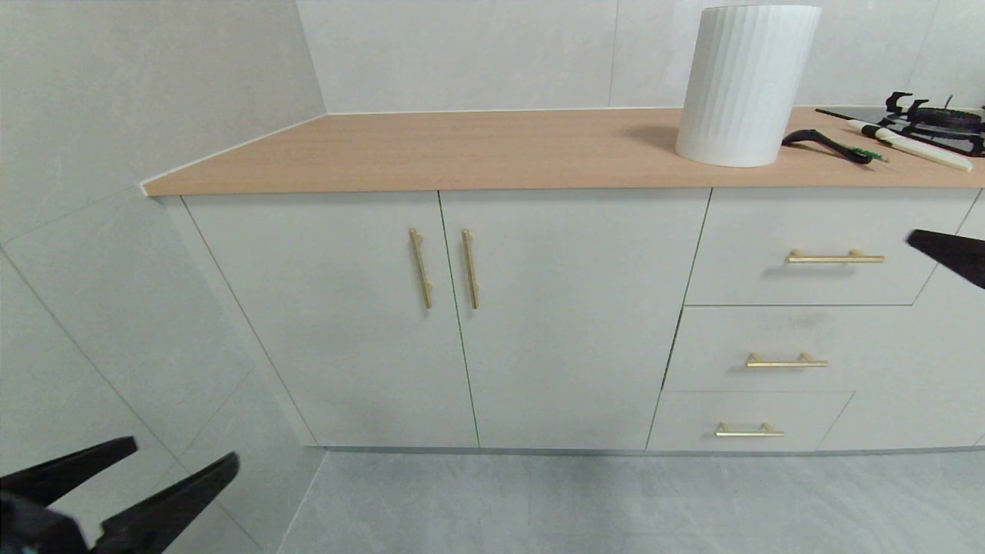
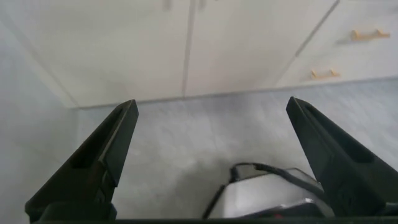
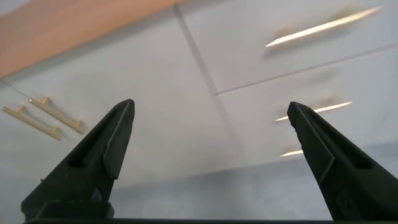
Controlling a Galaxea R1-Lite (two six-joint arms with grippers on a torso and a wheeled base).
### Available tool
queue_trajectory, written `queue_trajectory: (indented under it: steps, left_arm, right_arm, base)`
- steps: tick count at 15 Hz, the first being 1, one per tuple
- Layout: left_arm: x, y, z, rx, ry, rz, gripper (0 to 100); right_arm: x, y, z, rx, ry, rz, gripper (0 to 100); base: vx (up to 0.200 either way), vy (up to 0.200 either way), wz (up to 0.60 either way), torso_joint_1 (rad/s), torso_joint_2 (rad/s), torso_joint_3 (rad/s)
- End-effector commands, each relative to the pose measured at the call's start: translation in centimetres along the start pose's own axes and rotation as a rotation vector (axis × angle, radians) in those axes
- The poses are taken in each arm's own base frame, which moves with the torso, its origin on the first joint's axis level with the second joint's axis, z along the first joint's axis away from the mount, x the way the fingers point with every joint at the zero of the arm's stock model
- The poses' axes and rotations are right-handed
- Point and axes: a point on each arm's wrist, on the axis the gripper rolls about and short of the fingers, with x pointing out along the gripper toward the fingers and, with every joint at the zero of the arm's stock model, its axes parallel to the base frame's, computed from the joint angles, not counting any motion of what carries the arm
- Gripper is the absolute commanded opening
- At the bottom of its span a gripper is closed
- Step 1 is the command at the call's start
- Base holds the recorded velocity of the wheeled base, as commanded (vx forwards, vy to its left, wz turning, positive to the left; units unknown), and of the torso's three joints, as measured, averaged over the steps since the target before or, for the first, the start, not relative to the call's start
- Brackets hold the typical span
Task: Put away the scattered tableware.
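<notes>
Up above the right pincer (image 3: 210, 104), spread wide like the left pincer (image 2: 211, 102), utensils (image 1: 827, 143) lie beside a white holder (image 1: 745, 85) on the desk (image 1: 462, 150); sloppy reach could topple it.

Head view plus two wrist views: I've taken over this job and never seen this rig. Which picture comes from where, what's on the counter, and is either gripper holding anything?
This is a two-armed robot facing a kitchen cabinet. The wide picture comes from its head camera, looking down at the wooden counter, the doors and the drawers. The other two come from a camera on each wrist; the black wedges there are that arm's own fingers. The left gripper hangs low over the floor. The right gripper is up by the drawers. Both are open and hold nothing. On the counter, toward the robot's right, are a white ribbed container, a black utensil and a pale long-handled utensil, beside a stove burner.
</notes>
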Motion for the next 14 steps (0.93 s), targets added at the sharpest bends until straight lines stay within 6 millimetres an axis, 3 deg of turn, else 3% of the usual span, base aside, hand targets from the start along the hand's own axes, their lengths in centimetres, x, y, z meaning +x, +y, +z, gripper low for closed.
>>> queue_trajectory:
  steps: [1,5,8,11,14]
  left_arm:
    - [-4.6,2.5,-4.7,0.022,-0.086,0.075,100]
    - [-7.4,3.3,-7.6,0.092,-0.131,0.184,100]
    - [-8.0,3.4,-9.6,0.196,-0.16,0.293,100]
    - [-7.9,3.2,-10.9,0.188,-0.167,0.404,100]
    - [-7.8,2.8,-12.3,0.16,-0.232,0.502,100]
  right_arm:
    - [-11.1,-3.8,-1.1,-0.101,-0.169,-0.013,100]
    - [-16.4,-5.7,-3.6,-0.115,-0.185,-0.023,100]
    - [-19.2,-6.7,-6.8,-0.229,-0.209,-0.106,100]
    - [-19.4,-6.9,-9.3,-0.313,-0.233,-0.185,100]
    - [-17.4,-7.7,-11.7,-0.359,-0.223,-0.261,100]
  base:
    - [0.0,0.0,0.0,0.0,0.0,0.0]
    - [0.0,0.0,0.0,0.0,0.0,0.0]
    - [0.0,0.0,0.0,0.0,0.0,0.0]
    - [0.0,0.0,0.0,0.0,0.0,0.0]
    - [0.0,0.0,0.0,0.022,0.0,0.001]
